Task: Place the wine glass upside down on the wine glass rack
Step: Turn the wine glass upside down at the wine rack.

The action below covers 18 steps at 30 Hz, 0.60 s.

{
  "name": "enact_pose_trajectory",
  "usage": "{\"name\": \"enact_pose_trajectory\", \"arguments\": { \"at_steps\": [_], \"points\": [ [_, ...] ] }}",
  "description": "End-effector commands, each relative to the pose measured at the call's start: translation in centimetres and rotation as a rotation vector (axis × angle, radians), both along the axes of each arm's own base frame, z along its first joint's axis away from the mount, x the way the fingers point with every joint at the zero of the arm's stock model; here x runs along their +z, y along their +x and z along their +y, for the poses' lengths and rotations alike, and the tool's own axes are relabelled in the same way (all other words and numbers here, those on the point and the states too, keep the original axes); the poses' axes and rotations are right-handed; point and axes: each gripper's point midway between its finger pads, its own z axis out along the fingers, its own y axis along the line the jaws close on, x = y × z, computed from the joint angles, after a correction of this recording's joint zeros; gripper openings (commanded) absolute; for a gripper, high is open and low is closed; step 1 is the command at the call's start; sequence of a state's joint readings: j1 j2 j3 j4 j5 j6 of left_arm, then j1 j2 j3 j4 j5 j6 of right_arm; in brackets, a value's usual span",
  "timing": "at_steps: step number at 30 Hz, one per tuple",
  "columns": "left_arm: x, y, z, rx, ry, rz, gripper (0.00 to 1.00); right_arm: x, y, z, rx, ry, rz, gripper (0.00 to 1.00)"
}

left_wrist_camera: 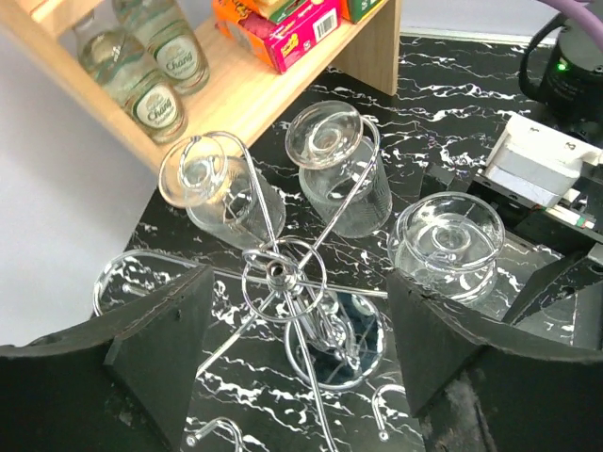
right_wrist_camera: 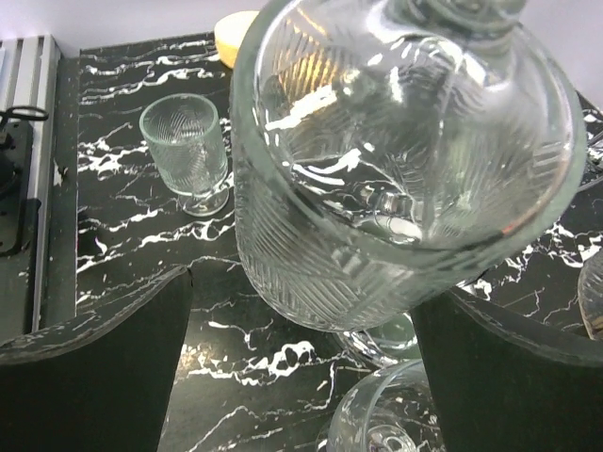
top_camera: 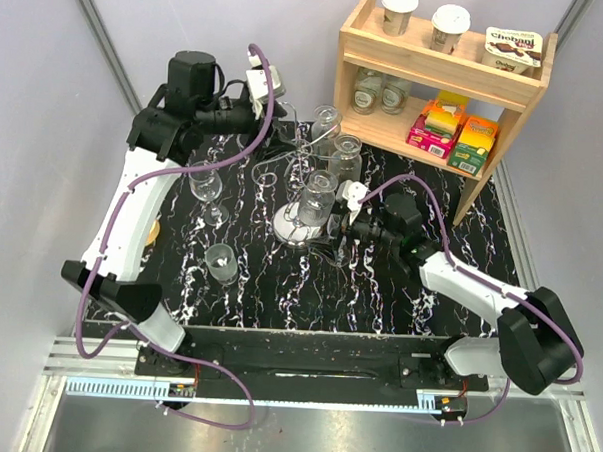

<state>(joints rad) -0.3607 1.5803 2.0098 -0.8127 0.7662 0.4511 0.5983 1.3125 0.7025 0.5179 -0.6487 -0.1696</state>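
Observation:
The silver wire wine glass rack stands mid-table; the left wrist view looks down on its top loop and disc base. Three wine glasses hang on it upside down. The nearest wine glass fills the right wrist view, bowl down. My right gripper is open just in front and to the right of that glass, its fingers below and on either side of the bowl. My left gripper is open and empty above the rack's top.
An upright wine glass and a short ribbed glass stand on the black marble table left of the rack. A wooden shelf unit with bottles, boxes and cups stands at the back right. A yellowish object lies at the left.

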Motion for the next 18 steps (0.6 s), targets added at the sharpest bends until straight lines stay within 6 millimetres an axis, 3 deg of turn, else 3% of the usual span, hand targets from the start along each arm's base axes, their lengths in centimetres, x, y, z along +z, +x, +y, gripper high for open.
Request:
{"name": "enact_pose_trajectory", "arguments": {
  "at_steps": [1, 12, 18],
  "points": [
    [-0.6, -1.0, -0.7, -0.159, 0.057, -0.03, 0.78, 1.8, -0.6, -0.2, 0.047, -0.056, -0.032, 0.99],
    [-0.4, 0.8, -1.3, -0.137, 0.033, -0.069, 0.77, 5.5, -0.6, -0.3, 0.054, -0.062, -0.069, 0.99],
    [-0.8, 0.6, -1.6, -0.172, 0.035, -0.079, 0.77, 7.2, -0.6, -0.4, 0.056, -0.075, -0.072, 0.99]
  ]
}}
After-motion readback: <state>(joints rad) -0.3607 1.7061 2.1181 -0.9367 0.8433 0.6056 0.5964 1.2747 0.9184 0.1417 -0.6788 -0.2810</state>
